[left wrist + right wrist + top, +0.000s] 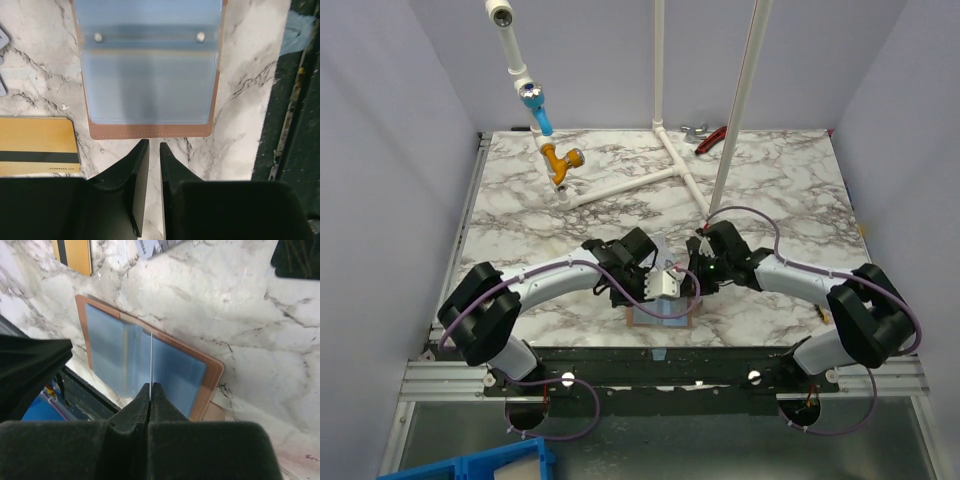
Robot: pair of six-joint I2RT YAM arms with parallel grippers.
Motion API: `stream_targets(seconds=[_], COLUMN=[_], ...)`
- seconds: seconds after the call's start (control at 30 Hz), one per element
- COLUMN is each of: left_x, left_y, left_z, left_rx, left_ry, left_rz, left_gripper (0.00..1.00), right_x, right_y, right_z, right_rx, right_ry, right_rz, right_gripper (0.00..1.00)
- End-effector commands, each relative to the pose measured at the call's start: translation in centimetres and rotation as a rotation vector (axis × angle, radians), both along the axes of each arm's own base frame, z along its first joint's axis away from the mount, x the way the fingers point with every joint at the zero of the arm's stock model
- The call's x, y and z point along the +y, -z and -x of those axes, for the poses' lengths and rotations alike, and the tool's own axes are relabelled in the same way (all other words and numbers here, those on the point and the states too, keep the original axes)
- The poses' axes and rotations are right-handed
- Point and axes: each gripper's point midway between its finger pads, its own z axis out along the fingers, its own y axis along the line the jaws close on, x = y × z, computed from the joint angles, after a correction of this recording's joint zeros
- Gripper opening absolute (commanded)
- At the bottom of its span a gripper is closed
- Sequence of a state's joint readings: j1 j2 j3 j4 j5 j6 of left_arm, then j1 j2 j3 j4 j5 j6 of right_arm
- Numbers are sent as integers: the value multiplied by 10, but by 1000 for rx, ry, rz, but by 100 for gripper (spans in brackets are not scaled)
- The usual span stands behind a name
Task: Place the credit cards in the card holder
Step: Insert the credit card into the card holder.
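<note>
1. You're looking at a grey-veined marble worktop (520,215) that carries everything.
2. A white pipe frame (620,187) lies on its far half, with poles rising from it.
3. The left pole holds an orange fitting (560,158) and, higher up, a blue fitting (542,122).
4. At the far edge, right of centre, you'll see a red-handled tool (712,140), possibly pliers.
5. A blue bin (470,467) sits below the near-left corner.

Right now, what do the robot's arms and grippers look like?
Both the left arm and right arm have white curved links between bulky black joints, with thin purple cables looped alongside. The left gripper and right gripper have matte black, wedge-shaped fingers.
</note>
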State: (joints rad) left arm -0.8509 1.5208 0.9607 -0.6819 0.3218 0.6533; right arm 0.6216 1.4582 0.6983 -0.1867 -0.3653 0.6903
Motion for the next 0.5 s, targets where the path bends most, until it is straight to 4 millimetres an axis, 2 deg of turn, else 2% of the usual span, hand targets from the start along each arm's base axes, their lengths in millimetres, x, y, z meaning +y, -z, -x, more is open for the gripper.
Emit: stream_targets(seconds=[0.0,0.2,0.33,0.4,0.47], left_x=[16,20,12,3,-7], left_y=[15,30,36,34,34], left_z=[-11,-8,11,25,30], left_rx=[-162,-175,-122,-97,-103], left_ry=[60,14,48,112,151], left_rz=[-111,-198,-193,-160,-157], left_gripper=[17,15,13,12,11], right_x=[11,3,-4,-18,-27], right_y=[-5,-4,-1,8,11], right_z=[15,22,25,18,11], right_rx=[27,4,-10,-23,-34], right_ry=[-52,-44,-33,12,30], right_rz=[-105,-97,-66,28,84], right_gripper=[1,1,1,1,1])
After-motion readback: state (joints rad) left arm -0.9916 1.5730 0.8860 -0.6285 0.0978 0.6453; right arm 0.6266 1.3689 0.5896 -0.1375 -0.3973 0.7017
